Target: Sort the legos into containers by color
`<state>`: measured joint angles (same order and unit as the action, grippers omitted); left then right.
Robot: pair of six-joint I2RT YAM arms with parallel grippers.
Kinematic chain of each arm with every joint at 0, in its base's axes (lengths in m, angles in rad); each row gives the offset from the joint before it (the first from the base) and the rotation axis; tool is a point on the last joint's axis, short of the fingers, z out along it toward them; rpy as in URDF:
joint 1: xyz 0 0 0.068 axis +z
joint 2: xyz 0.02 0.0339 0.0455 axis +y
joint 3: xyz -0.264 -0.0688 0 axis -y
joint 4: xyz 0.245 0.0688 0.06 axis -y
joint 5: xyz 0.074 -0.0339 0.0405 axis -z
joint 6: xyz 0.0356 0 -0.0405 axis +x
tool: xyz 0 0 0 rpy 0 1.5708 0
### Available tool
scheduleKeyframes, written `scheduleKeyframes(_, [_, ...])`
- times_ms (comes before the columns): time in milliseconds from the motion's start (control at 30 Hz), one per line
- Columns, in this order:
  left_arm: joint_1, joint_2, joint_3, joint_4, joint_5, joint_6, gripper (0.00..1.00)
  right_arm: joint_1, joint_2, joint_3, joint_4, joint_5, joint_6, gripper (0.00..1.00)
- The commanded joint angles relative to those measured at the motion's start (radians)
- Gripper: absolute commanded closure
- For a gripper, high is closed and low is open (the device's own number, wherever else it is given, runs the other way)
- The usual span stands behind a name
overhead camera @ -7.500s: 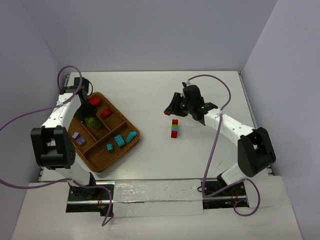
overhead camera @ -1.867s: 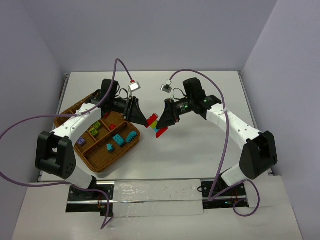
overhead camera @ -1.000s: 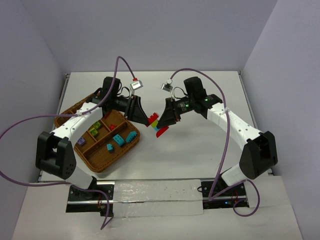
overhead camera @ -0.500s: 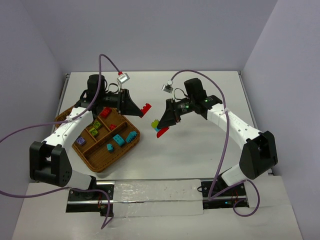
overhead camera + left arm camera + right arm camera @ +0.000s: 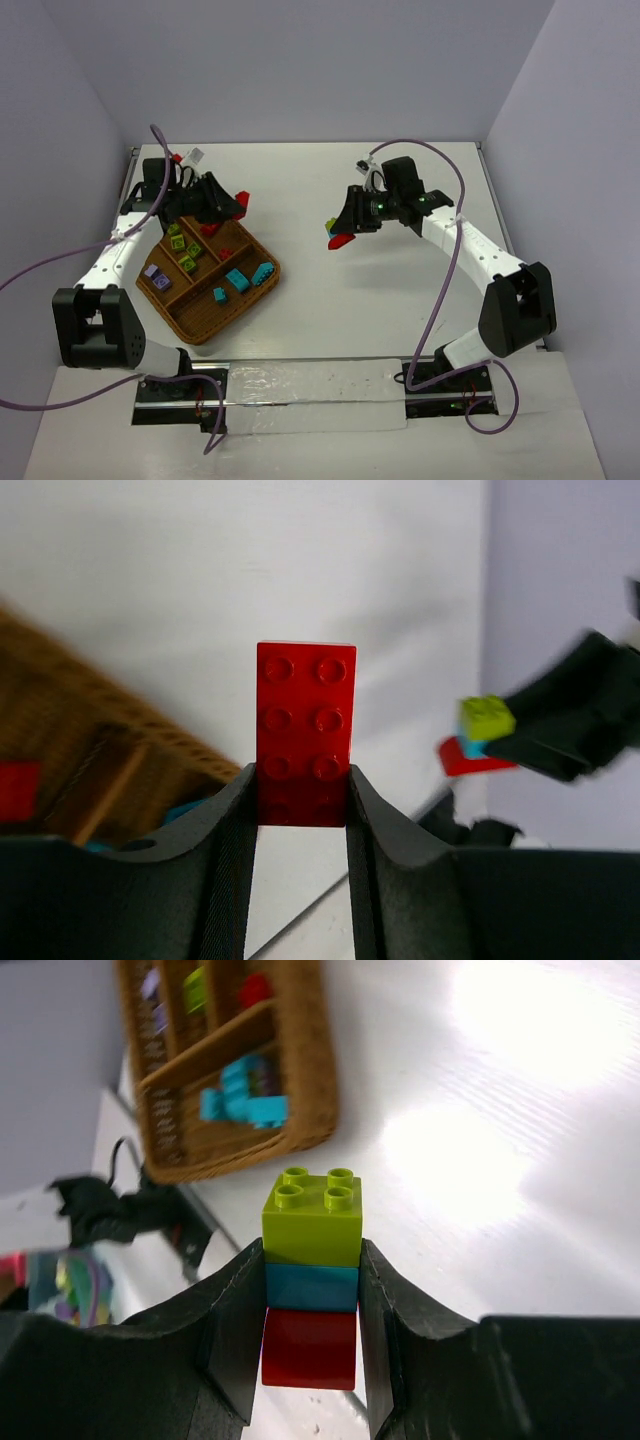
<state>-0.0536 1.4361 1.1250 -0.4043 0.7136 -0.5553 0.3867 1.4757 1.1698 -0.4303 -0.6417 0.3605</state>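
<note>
Red brick (image 5: 305, 710) in left tool (image 5: 301, 780)

Two arms (image 5: 110, 255) (image 5: 470, 250); one tray (image 5: 240, 308); one three-brick stack (image 5: 311, 1280).

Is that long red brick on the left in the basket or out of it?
Out. The left end effector clamps the red brick between its fingers, apart from the basket.

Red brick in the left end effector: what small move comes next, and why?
Probably lower the left end effector toward the tray compartment that already holds red pieces, then open. It is shut on the red brick, held clear above the tray's far end, and that compartment looks close by in the top view.
</note>
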Motion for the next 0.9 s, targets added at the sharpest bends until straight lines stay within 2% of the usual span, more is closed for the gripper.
scheduleKeyframes(0, [-0.004, -0.029, 0.064, -0.204, -0.475, -0.047, 1.00, 0.001, -0.053, 0.012, -0.002, 0.192, 0.038, 1.00])
scheduleKeyframes(33, [-0.004, -0.012, 0.072, -0.234, -0.550, -0.054, 1.00, 0.001, -0.050, 0.016, -0.005, 0.199, 0.037, 1.00])
scheduleKeyframes(167, [-0.005, 0.074, 0.091, -0.263, -0.689, -0.087, 1.00, 0.001, -0.048, 0.022, -0.009, 0.206, 0.034, 1.00])
scheduleKeyframes(367, [-0.005, 0.169, 0.098, -0.189, -0.709, -0.109, 1.00, 0.002, -0.055, 0.014, -0.014, 0.213, 0.031, 1.00])
scheduleKeyframes(400, [-0.005, 0.185, 0.103, -0.183, -0.723, -0.110, 0.97, 0.001, -0.058, 0.012, -0.013, 0.214, 0.033, 1.00])
scheduleKeyframes(467, [-0.005, 0.206, 0.128, -0.198, -0.756, -0.117, 0.89, 0.001, -0.060, 0.013, -0.015, 0.211, 0.034, 1.00])
scheduleKeyframes(500, [-0.005, 0.219, 0.142, -0.213, -0.770, -0.120, 0.79, 0.001, -0.062, 0.012, -0.015, 0.211, 0.032, 1.00])
scheduleKeyframes(533, [-0.005, 0.228, 0.153, -0.225, -0.781, -0.124, 0.65, 0.001, -0.063, 0.010, -0.015, 0.211, 0.032, 1.00])
scheduleKeyframes(567, [-0.005, 0.229, 0.161, -0.232, -0.787, -0.126, 0.41, 0.001, -0.063, 0.010, -0.015, 0.213, 0.032, 1.00])
scheduleKeyframes(600, [-0.005, 0.228, 0.167, -0.236, -0.790, -0.128, 0.22, 0.001, -0.063, 0.010, -0.016, 0.215, 0.032, 1.00])
scheduleKeyframes(633, [-0.007, 0.222, 0.168, -0.234, -0.788, -0.128, 0.19, 0.001, -0.064, 0.010, -0.016, 0.216, 0.033, 1.00])
scheduleKeyframes(667, [-0.008, 0.201, 0.168, -0.231, -0.786, -0.127, 0.08, 0.001, -0.064, 0.011, -0.016, 0.217, 0.037, 1.00])
scheduleKeyframes(767, [-0.035, 0.171, 0.201, -0.249, -0.788, -0.108, 0.05, 0.001, -0.065, 0.018, -0.012, 0.222, 0.046, 1.00])
scheduleKeyframes(867, [-0.053, 0.138, 0.231, -0.260, -0.728, -0.084, 0.06, 0.003, -0.063, 0.033, -0.008, 0.239, 0.072, 1.00])
